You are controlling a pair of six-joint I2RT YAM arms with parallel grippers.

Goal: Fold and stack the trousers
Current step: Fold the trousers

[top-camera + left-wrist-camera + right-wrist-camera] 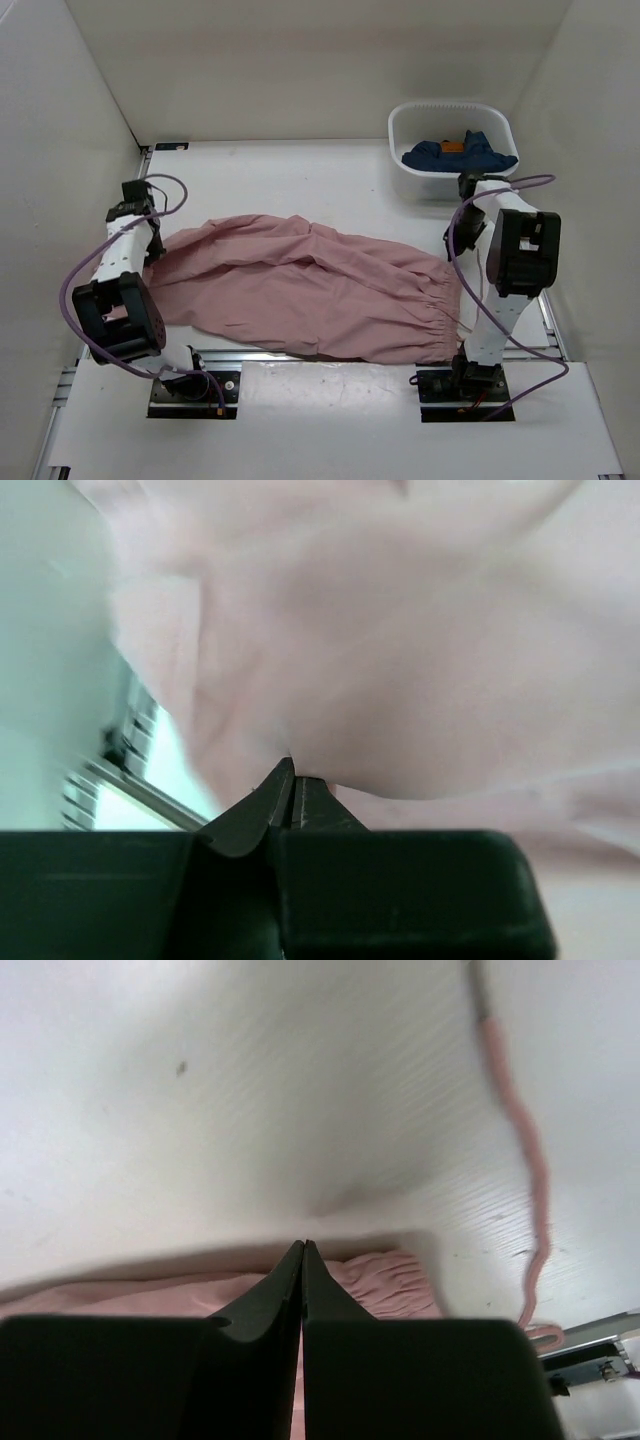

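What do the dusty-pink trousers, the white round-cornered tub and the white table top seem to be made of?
Dusty-pink trousers: soft, thin cloth, matt; it lies in loose wrinkles and gathers at the waistband. White round-cornered tub: probably plastic, smooth, with a thin rim. White table top: hard, flat board, perhaps painted wood; the right wrist view shows fine grain lines.

Pink trousers [310, 290] spread across white table [290, 165], blue garment [480, 155] in white tub [399, 125] far right

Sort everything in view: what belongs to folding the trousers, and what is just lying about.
Job: trousers; left gripper, shut on their fabric; right gripper, shut.
Lying about: white tub; dark blue garment inside it.
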